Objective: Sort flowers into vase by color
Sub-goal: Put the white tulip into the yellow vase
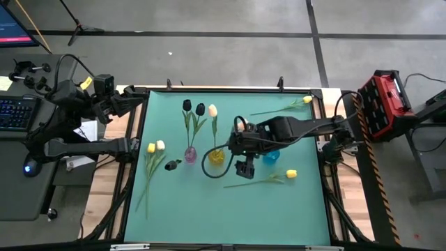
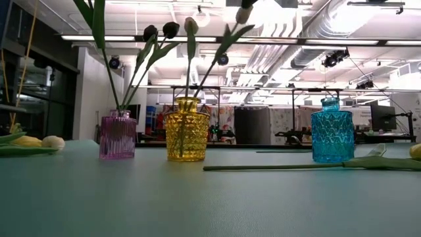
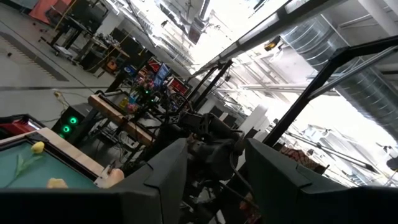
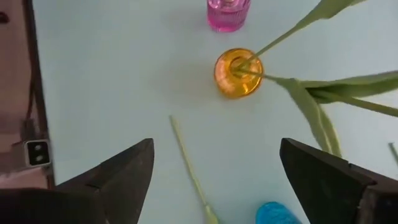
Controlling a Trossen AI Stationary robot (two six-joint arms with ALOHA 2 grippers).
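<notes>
Three small glass vases stand on the teal mat. The pink vase (image 1: 190,154) (image 2: 118,135) holds two black tulips (image 1: 193,107). The yellow vase (image 1: 217,157) (image 4: 239,73) holds two stems, one with a cream head (image 1: 212,110). The blue vase (image 1: 271,155) (image 2: 331,130) has no flower in it. A yellow tulip (image 1: 291,173) lies flat near the blue vase, its stem (image 4: 189,165) running under my right gripper (image 1: 244,167) (image 4: 214,149). That gripper hangs open above the mat, beside the yellow vase, with nothing between its fingers. My left gripper (image 1: 129,101) (image 3: 216,142) waits open off the far left corner.
A yellow and a cream tulip (image 1: 155,147) lie side by side at the mat's left, with a small dark head (image 1: 171,165) next to them. Another yellow tulip (image 1: 305,102) lies at the far right corner. A red case (image 1: 385,104) sits beyond the right edge.
</notes>
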